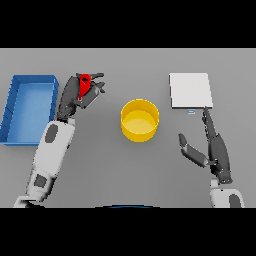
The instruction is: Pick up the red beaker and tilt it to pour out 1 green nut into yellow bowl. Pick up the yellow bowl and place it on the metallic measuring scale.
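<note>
The left hand (82, 95) is up over the far left part of the grey counter (110, 165), its fingers and thumb curled around the red beaker (85, 85), of which only a narrow red piece shows between the dark fingers; whether the beaker is upright or tilted cannot be told, and no green nut can be made out. Just left of that hand, along the counter's left edge, lies a blue tray (15, 107) with raised walls. The yellow bowl (140, 120) stands near the middle of the counter, to the right of the left hand and apart from it, with nothing visible inside. Farther right and a little farther back is the metallic measuring scale (190, 90), a pale square plate with a small mark at its near edge. The right hand (212, 147) is just in front of the scale, released, fingers stretched toward the scale's near edge, thumb spread to the left, grasping nothing.
</note>
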{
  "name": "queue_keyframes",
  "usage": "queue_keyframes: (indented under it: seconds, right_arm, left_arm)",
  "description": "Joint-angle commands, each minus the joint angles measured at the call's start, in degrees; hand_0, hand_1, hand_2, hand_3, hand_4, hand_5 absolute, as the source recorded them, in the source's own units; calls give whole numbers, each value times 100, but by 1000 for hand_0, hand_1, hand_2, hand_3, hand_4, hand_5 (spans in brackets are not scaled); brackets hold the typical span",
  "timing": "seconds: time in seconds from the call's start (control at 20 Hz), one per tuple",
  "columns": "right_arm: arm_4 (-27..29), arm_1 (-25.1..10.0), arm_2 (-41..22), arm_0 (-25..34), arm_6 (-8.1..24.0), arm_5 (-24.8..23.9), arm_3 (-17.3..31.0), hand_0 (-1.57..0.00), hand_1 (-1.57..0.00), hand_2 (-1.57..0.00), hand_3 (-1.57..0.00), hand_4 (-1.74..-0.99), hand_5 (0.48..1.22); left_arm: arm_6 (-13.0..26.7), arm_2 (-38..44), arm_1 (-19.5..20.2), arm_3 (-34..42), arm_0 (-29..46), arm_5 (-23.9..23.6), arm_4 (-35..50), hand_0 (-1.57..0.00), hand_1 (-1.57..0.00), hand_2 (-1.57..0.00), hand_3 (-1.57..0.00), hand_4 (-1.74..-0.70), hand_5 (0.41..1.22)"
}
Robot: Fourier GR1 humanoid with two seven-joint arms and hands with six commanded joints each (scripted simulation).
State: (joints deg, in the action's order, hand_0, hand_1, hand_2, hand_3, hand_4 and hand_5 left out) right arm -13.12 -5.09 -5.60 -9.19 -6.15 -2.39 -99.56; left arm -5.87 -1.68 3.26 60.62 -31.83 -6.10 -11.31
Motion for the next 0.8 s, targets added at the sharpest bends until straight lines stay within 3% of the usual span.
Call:
queue_keyframes:
  seconds: [0.0, 0.4, 0.6, 0.75]
  right_arm:
    - [-23, 3, -34, -28, -44, 14, -36, 1, 1, 1, 1, -1257, 663]
    - [-99, -51, -24, -26, 118, -7, -89, 1, 1, 1, 1, -1254, 680]
    - [-71, 14, -76, -47, 125, 20, -156, 1, 1, 1, 1, -1254, 687]
    - [-108, 41, -115, -86, 165, 18, -169, 1, 1, 1, 1, -1262, 694]
  left_arm:
    - [305, -197, 131, 41, -102, 71, -210, -1561, -1561, -1561, -1558, -1728, 1121]
    - [1384, -1212, 480, 531, -191, 218, -1059, -1566, -1566, -1566, -1564, -1734, 1114]
    - [1993, -1978, 806, 441, -595, 326, -2020, -1569, -1569, -1569, -1568, -1738, 1133]
    - [2228, -2611, 1025, 366, -945, 570, -2694, -1570, -1570, -1570, -1570, -1740, 1145]
